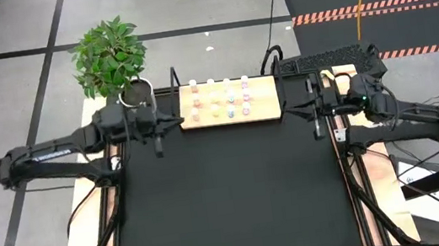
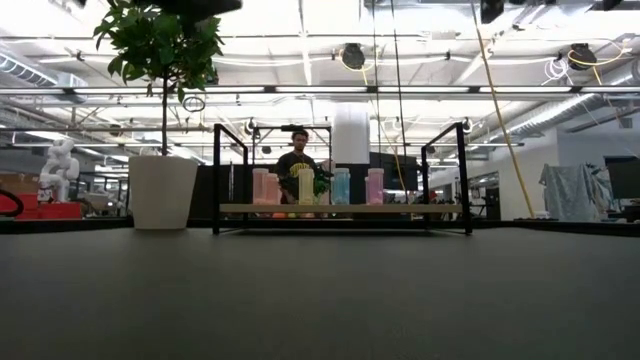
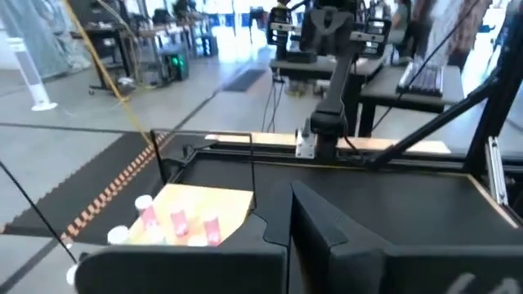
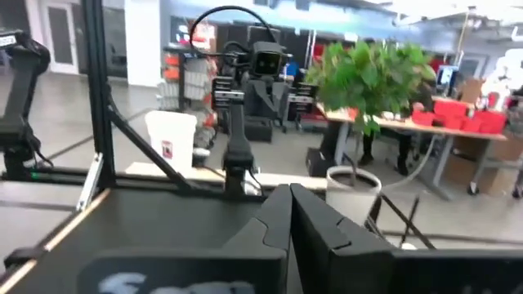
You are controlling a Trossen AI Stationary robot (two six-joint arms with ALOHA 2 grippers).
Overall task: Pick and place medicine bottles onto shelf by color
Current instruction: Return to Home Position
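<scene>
At the table's far edge, the medicine bottles point(image 2: 341, 186) stand grouped by colour on the shelf point(image 1: 266, 106), so sorting looks finished. The left gripper point(image 1: 170, 123) and right gripper point(image 1: 296, 111) flank it, both empty with fingers pressed together. The step in hand looks like homing, which calls only for drawing each arm back clear of the shelf posts.

Black-topped table point(image 1: 229, 198): tan shelf point(image 1: 266, 110) at far edge, centre. White plant pot point(image 2: 162, 192) just beside its left end. Medicine bottles point(image 1: 229, 99) upright in rows on the board.
</scene>
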